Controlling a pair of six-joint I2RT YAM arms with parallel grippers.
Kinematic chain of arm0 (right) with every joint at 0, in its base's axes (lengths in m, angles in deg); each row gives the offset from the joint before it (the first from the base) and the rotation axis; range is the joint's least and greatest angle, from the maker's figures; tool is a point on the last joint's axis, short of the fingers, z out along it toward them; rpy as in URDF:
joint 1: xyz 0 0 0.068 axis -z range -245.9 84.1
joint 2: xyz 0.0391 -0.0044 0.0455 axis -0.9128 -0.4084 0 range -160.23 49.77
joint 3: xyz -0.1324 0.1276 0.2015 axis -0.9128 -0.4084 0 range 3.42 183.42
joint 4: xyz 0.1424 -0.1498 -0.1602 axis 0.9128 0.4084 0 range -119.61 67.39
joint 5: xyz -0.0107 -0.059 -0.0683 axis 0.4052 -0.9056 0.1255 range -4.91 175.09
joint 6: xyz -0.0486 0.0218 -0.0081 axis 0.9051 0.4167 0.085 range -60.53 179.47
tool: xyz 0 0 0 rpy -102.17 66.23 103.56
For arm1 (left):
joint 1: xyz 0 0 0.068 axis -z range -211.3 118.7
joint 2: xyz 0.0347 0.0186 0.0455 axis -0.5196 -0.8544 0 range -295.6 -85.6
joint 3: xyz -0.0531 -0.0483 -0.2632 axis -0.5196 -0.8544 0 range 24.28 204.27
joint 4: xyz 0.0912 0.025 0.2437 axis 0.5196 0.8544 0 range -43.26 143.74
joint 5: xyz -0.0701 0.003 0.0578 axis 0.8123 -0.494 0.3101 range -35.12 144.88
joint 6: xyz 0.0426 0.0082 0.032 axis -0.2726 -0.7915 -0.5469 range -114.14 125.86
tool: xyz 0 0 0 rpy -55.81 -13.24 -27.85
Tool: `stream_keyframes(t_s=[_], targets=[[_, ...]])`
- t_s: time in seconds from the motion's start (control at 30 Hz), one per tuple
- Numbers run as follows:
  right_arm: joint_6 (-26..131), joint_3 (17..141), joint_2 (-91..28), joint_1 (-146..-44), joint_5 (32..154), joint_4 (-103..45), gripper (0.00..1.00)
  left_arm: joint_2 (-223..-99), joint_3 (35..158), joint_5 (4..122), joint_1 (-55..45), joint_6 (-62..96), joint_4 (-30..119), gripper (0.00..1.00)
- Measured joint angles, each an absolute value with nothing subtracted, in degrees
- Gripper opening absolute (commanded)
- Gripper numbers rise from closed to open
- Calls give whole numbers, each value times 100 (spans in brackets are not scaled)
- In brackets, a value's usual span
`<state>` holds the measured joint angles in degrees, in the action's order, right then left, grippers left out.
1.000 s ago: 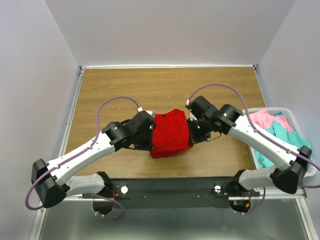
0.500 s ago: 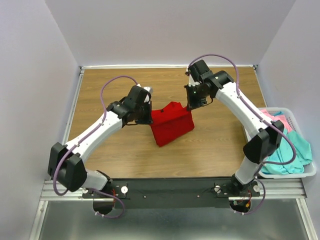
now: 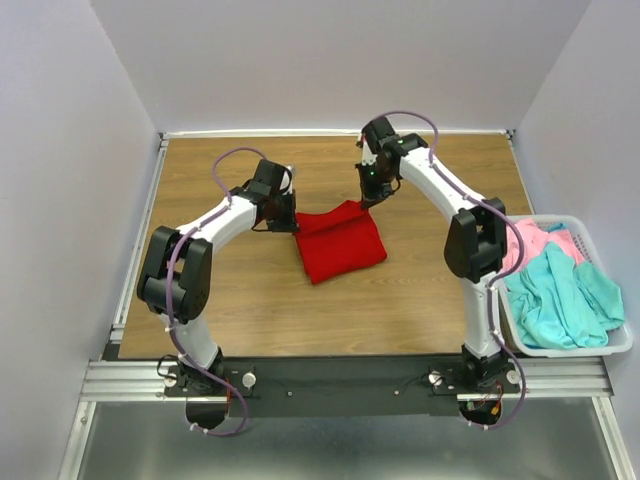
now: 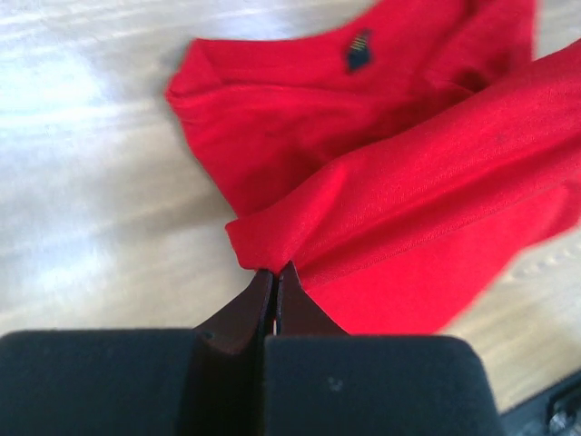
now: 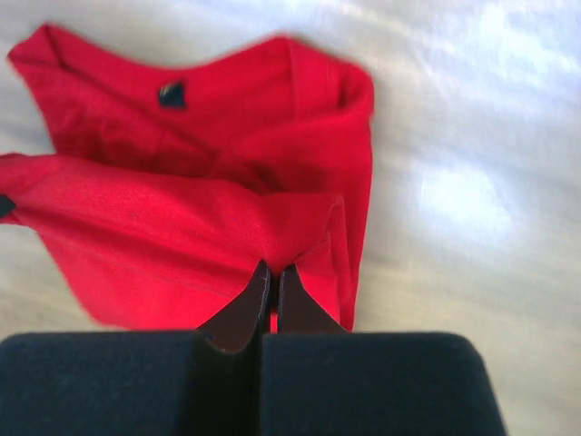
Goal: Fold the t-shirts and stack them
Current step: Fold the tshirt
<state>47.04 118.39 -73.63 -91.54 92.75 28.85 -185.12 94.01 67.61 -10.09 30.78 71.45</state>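
With my left hand (image 4: 275,271) and right hand (image 5: 274,270) each pinched tight on a far corner of the red t-shirt (image 3: 340,245) lying mid-bench (image 3: 230,300), I judged that uneven pulling could slip the cloth free and skew the fold.

Soft cloth on a wood-grain top, plastic and metal round the edges

The red t-shirt (image 3: 340,245) is matt cloth with a fine weave up close, soft creases and a small dark label at the neck. The surface (image 3: 420,290) is smooth wood-grain board with a slight sheen and pale glare patches. The left hand (image 4: 275,271) and right hand (image 5: 273,271) have dark smooth fingers and matt black housing. The arm shells (image 3: 225,215) are glossy white plastic and the cables (image 3: 235,155) look like purple rubber. At 4 o'clock the basket (image 3: 565,350) is white plastic, with a matt teal shirt (image 3: 560,300) and a pink shirt (image 3: 530,240) in it. At 6 o'clock, the rail (image 3: 340,372) is dull silver metal.
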Motion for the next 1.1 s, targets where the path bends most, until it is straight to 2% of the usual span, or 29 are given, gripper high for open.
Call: stream_keyframes(t_s=[0.23,0.47,0.67,1.1], targets=[[4731,11918,-8082,-9050,9367,2336,1,-19113,9403,6803,-1186,3092,6570,0],[4599,11492,-8113,-8982,9364,1835,1,-19297,9403,6825,-1208,3096,6262,0],[4376,10513,-7636,-8912,9305,1221,1,-19227,9425,6860,-1167,3089,6111,0],[4101,9654,-6554,-8901,8853,502,1,-18952,9587,6857,-1055,3085,5925,0]])
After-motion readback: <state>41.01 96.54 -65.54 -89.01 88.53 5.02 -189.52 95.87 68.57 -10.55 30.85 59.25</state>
